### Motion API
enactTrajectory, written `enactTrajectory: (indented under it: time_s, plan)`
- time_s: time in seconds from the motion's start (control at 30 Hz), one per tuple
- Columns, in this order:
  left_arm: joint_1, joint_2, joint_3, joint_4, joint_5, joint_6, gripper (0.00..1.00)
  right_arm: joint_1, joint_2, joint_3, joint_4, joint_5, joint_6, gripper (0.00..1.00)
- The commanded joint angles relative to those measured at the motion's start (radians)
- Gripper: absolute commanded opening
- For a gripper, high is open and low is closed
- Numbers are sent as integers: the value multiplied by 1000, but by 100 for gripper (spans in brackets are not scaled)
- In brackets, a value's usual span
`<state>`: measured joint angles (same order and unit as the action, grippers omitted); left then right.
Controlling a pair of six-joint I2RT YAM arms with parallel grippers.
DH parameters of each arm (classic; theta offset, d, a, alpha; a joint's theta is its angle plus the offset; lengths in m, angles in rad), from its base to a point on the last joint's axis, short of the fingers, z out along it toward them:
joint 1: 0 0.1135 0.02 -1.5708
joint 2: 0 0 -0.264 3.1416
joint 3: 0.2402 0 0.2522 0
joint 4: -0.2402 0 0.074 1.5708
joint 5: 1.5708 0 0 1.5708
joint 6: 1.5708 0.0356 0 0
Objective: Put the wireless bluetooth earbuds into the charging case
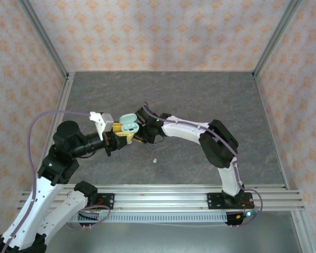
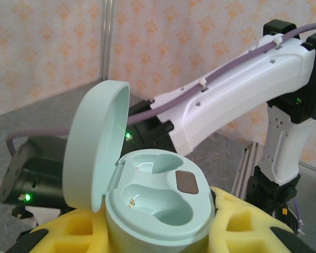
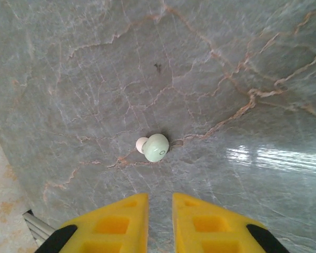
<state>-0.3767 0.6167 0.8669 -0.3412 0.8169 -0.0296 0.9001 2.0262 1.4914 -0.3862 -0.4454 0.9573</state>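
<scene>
A: Left gripper (image 2: 158,240), go.
B: Clamped on the charging case (image 2: 158,208). A yellow foam finger presses each side and the case base sits down between the fingers (image 2: 242,224). The case is upright.
A: Lid?
B: The lid (image 2: 95,142) is flipped open and stands up on its hinge above one finger. Two wells face up, with a small gold contact in the nearer one and a dark oval patch beside the farther one.
A: What's behind the case?
B: The right arm (image 2: 237,89), a white link with a purple cable, is past the fingertips.
A: Right gripper (image 3: 160,203)?
B: Pointing down at the table (image 3: 253,79). The fingers are drawn close with a thin slot between the tips. It has hold of nothing.
A: Where's the earbud?
B: One earbud (image 3: 154,147) lies on the grey veined tabletop, just beyond the right fingertips. It's roughly in line with the slot and touches neither finger. Its round body faces up and a small nub sticks out sideways.
A: And from the top view?
B: The open case sits in the left fingers, close beside the right wrist. The earbud is a pale speck on the table, apart from the case and on the bases' side of both grippers.
</scene>
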Motion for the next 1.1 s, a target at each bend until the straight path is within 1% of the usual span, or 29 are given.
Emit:
enactTrajectory:
  time_s: [0.0,0.13,0.3,1.07]
  plan:
    - [7,-22,24,-13,-47,-14,22,22,6,-24,50,69,63,21]
    - [7,-32,17,5,-56,-24,22,32,34,-20,71,78,79,24]
    - [7,-39,16,5,-60,-27,22,47,83,26,50,82,73,28]
    - [7,-67,4,-16,-76,-12,22,49,156,99,41,73,71,29]
